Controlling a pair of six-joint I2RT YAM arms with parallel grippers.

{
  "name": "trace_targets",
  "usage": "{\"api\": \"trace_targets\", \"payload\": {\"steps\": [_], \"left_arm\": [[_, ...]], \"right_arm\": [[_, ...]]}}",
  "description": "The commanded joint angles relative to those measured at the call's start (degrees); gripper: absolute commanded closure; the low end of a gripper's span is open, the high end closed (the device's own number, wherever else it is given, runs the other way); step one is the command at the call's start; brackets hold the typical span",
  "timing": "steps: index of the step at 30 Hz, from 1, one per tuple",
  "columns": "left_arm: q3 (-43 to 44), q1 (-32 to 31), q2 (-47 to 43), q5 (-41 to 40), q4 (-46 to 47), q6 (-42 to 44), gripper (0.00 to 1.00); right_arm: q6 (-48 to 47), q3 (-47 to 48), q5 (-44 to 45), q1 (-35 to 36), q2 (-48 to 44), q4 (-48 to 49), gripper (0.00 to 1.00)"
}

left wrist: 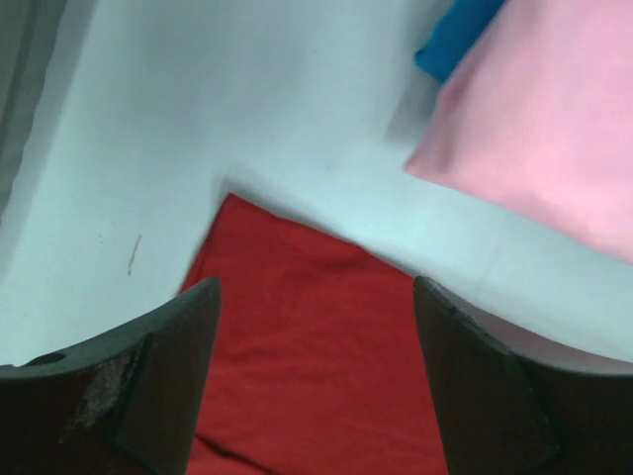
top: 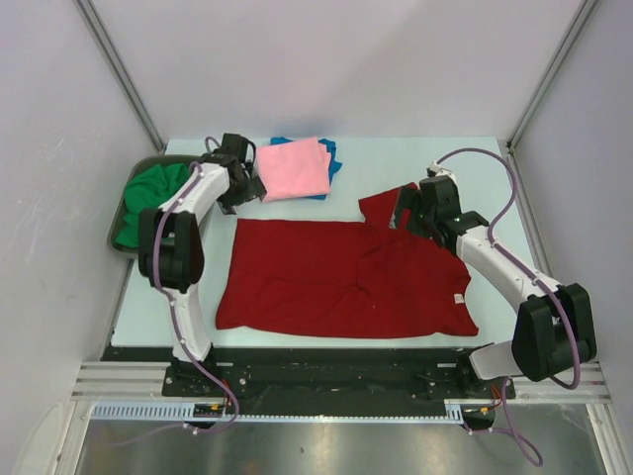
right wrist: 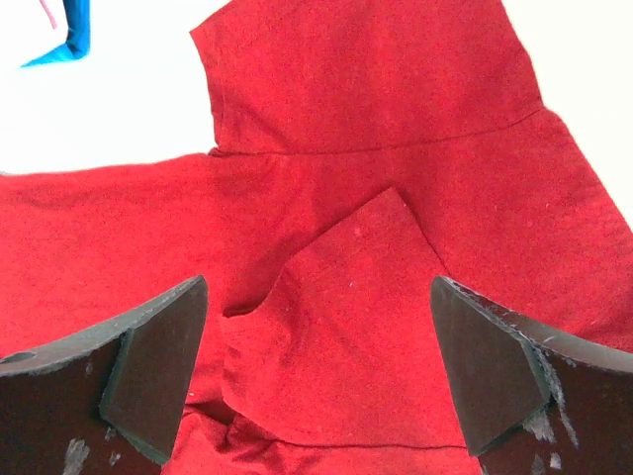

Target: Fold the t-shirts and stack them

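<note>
Jaws gape empty on both: left gripper [left wrist: 315, 297] above the far-left corner of the one dark red cloth t-shirt [top: 326, 277], right gripper [right wrist: 318, 297] above its sleeve. It lies flat between the arms, long axis left-right, hem leftward. Beyond it one folded pink t-shirt [top: 294, 170] rests on one blue t-shirt [top: 331, 153]; one crumpled green t-shirt [top: 148, 203] fills the grey tray [top: 117, 233].

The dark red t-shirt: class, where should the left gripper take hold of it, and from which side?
Probably its far left corner, from above. The dark red t-shirt lies flat, so only edges offer a lip, and that corner sits bare just ahead of the open left gripper.
</note>
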Motion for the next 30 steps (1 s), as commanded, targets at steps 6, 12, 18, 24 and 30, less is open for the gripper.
{"api": "trace_targets", "payload": {"steps": [6,12,18,24,30], "left_arm": [[3.8,0.5,8.6,-5.8,-4.9,7.7,0.37],[2.9,1.1,10.3,-7.9,-4.3,9.3,0.37],[3.3,2.1,11.3,-7.5,-1.8,11.6,0.35],[4.9,2.4,14.0,-6.3,-0.3,14.0,0.34],[4.7,2.4,15.4,-3.3,2.0,15.3,0.33]], "right_arm": [[-0.2,2.1,-4.9,-4.2,-2.1,3.5,0.0],[0.3,1.2,-6.4,-4.2,-0.7,4.4,0.0],[0.6,0.3,-6.8,-4.1,-0.7,5.2,0.0],[0.7,0.3,-6.8,-4.1,-0.8,5.4,0.0],[0.6,0.3,-6.7,-4.1,-0.9,5.1,0.0]]}}
